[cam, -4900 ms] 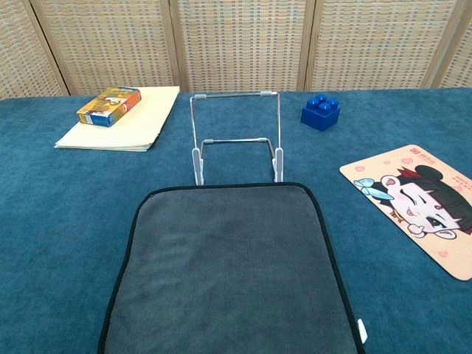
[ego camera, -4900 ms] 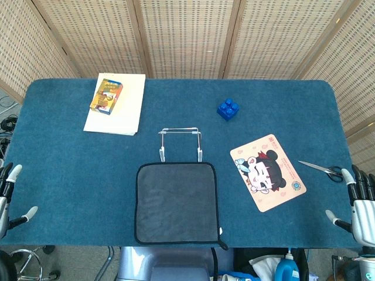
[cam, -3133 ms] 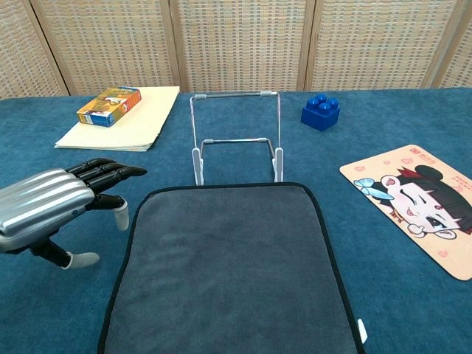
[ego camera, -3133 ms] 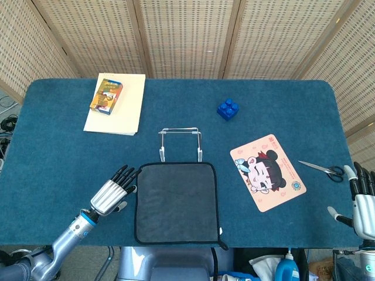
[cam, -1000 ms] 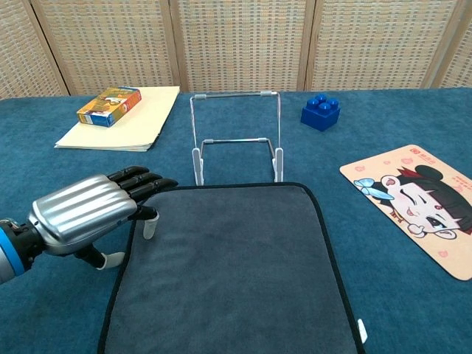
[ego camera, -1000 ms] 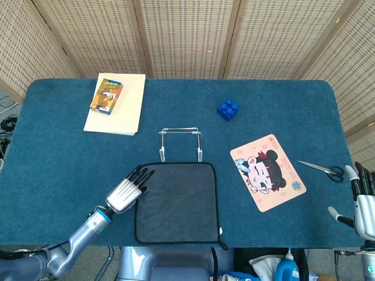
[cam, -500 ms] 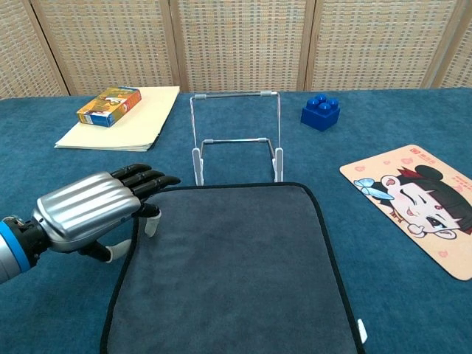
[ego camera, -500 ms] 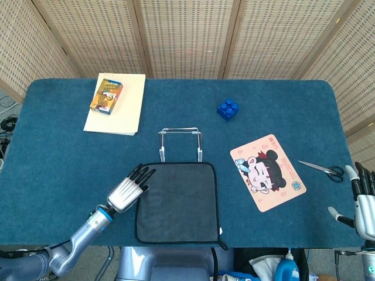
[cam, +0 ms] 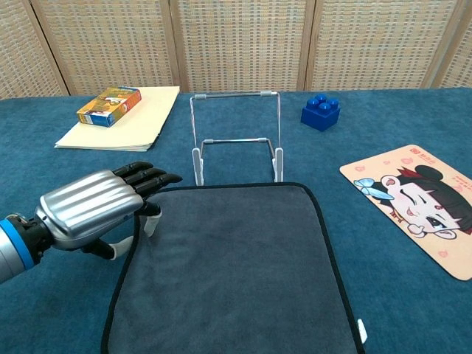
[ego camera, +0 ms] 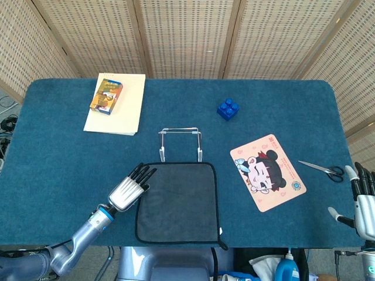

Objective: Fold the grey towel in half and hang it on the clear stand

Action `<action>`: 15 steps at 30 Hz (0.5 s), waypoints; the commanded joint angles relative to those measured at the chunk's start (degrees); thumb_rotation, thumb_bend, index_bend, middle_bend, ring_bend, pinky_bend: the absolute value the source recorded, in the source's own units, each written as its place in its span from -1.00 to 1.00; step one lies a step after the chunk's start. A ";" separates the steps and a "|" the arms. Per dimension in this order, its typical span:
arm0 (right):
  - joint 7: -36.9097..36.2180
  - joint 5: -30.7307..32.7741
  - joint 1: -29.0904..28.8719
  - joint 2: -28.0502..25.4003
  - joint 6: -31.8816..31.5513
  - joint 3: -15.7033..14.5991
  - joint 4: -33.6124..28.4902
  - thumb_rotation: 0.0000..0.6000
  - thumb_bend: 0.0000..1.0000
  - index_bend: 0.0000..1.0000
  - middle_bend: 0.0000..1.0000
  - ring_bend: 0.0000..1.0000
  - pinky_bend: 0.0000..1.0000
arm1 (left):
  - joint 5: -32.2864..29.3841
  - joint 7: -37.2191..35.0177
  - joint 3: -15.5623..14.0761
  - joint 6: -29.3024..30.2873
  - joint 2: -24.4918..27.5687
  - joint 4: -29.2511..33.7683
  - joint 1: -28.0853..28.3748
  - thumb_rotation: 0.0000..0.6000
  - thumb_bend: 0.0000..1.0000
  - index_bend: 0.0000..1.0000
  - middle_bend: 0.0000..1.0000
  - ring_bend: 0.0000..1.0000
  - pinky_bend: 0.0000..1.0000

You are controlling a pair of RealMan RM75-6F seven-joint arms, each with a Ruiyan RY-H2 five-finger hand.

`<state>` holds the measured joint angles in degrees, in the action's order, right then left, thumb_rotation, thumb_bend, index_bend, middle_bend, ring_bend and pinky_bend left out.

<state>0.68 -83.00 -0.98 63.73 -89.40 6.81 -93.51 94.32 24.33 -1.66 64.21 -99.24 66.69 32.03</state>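
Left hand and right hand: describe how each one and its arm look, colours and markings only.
The left hand has a ribbed silver metal back, black fingers and pale grey-white tips. A bright blue ring marks its wrist, and a smooth silver-grey forearm follows. The right hand, only partly visible at the head view's right edge, shows the same silver back, dark fingers and white-tipped thumb; its arm is hidden.

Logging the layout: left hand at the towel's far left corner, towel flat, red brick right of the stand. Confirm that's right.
One error: the brick is blue, not red, as the head view shows. The rest stands: left hand at the flat towel's far left corner, brick right of the stand.
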 commanded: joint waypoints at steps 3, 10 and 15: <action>-0.12 -0.10 0.00 -0.03 0.01 -0.06 -0.03 1.00 -1.00 -1.00 -1.00 -1.00 -1.00 | -0.22 -0.02 -0.01 0.22 -0.08 -0.12 -0.09 1.00 -0.12 0.24 -1.00 -1.00 -1.00; -0.10 -0.18 0.00 -0.02 0.02 -0.12 -0.08 1.00 -1.00 -1.00 -1.00 -1.00 -1.00 | -0.48 -0.57 -0.04 0.76 -0.32 -0.56 -0.31 1.00 -0.11 0.37 -1.00 -1.00 -1.00; -0.29 -0.32 0.01 -0.13 0.05 -0.22 -0.15 1.00 -1.00 -1.00 -1.00 -1.00 -1.00 | -0.70 -1.47 0.05 1.48 -0.07 -0.87 -0.59 1.00 -0.10 0.39 -1.00 -1.00 -1.00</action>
<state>0.38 -83.32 -0.97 63.60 -89.35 6.59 -93.67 93.64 22.88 -1.62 65.67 -99.35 65.85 31.48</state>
